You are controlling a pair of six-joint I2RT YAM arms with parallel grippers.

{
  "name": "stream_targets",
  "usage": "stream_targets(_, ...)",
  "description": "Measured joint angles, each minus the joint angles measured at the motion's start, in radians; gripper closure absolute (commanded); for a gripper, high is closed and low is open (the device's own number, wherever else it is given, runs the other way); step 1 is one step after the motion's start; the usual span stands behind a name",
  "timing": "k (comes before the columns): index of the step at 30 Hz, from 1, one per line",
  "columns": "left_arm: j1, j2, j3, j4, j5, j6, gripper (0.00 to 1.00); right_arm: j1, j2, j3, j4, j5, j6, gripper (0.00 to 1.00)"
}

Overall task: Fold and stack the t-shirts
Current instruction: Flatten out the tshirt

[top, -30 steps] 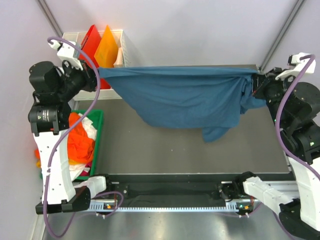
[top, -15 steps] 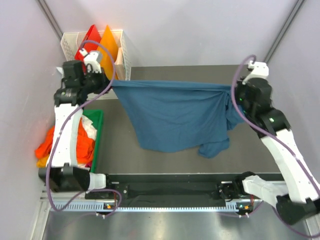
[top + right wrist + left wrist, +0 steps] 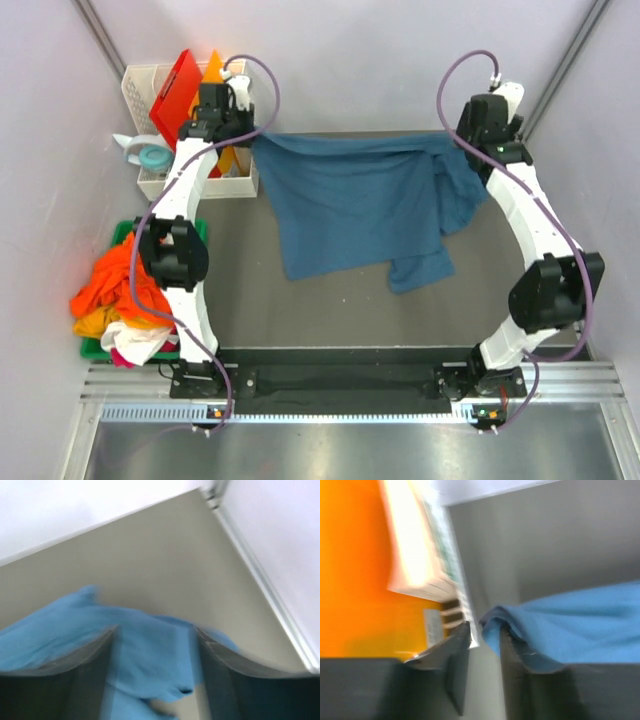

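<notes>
A teal-blue t-shirt (image 3: 360, 205) lies spread over the far half of the dark table (image 3: 250, 300), with its right side bunched and one sleeve trailing toward me. My left gripper (image 3: 246, 137) is at the shirt's far left corner. In the left wrist view its jaws (image 3: 484, 632) stand slightly apart, and a fold of the shirt (image 3: 580, 625) is draped against the right finger (image 3: 512, 665), unclamped. My right gripper (image 3: 466, 142) hovers at the far right corner. Its jaws (image 3: 155, 630) are wide open over the loose shirt (image 3: 145, 645).
A white basket (image 3: 150, 85) at the far left holds a red board (image 3: 178, 85) and an orange board (image 3: 212, 68). At its left edge is a white and teal object. A green bin (image 3: 92, 347) on the left holds a heap of orange, yellow and white shirts (image 3: 118, 295).
Both arms lowered, and the hanging shirt came down onto the table. Both grippers went from shut on its corners to open.
</notes>
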Motion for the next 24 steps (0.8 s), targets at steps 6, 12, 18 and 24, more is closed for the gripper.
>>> stream_targets(6, -0.006, 0.055, 0.073, -0.004, -0.164, 0.035, 0.05, -0.044, 0.048, 0.043, 0.017, 0.074, 0.002, 0.0)
stream_targets(12, -0.047, -0.114, -0.147, 0.027, -0.177, 0.048, 0.03, 0.01, -0.033, -0.046, 0.057, 0.09, -0.005, 0.0)
stream_targets(18, -0.091, -0.441, -0.522, 0.049, -0.095, 0.055, 0.08, 0.177, -0.244, -0.241, 0.085, 0.111, -0.004, 0.0)
stream_targets(24, -0.236, -0.616, -0.78, 0.023, -0.008, 0.072, 0.14, 0.337, -0.33, -0.367, 0.074, 0.148, 0.042, 0.01)
